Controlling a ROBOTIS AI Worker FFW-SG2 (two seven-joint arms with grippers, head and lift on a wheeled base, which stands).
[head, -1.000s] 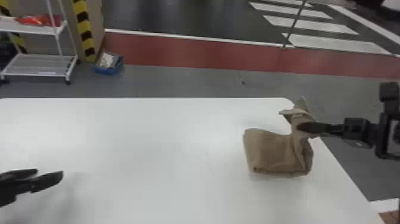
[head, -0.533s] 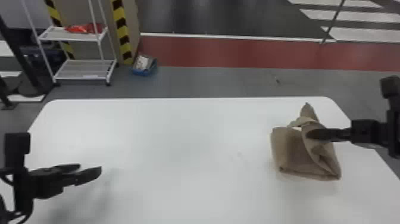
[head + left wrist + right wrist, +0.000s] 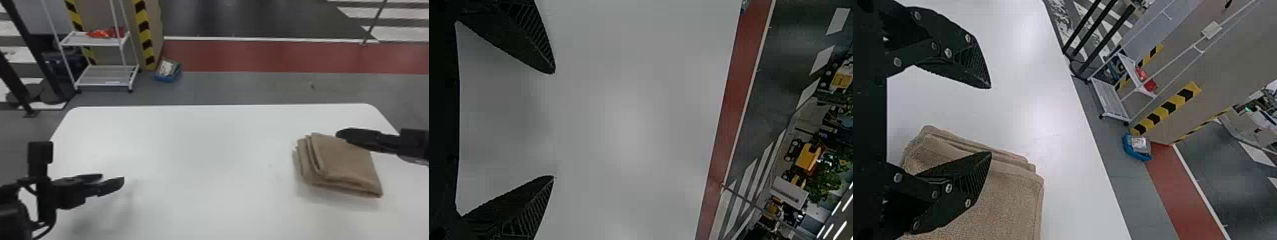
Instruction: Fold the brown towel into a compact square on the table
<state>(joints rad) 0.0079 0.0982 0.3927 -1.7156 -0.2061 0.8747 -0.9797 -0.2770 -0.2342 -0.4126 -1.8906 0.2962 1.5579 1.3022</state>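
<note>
From the head view I have the left gripper (image 3: 112,178) spread at lower left, the brown towel (image 3: 348,164) right of centre, folded near-square, likely needing only tidying, and the right gripper (image 3: 990,120), fingers parted, by its far corner.

No readable text, label, number or sign stands on anything here.

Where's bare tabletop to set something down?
The table is bare between the left gripper and the brown towel, back to its far edge. It is crowded at the right, where the open right gripper hangs by the towel's far right corner.
</note>
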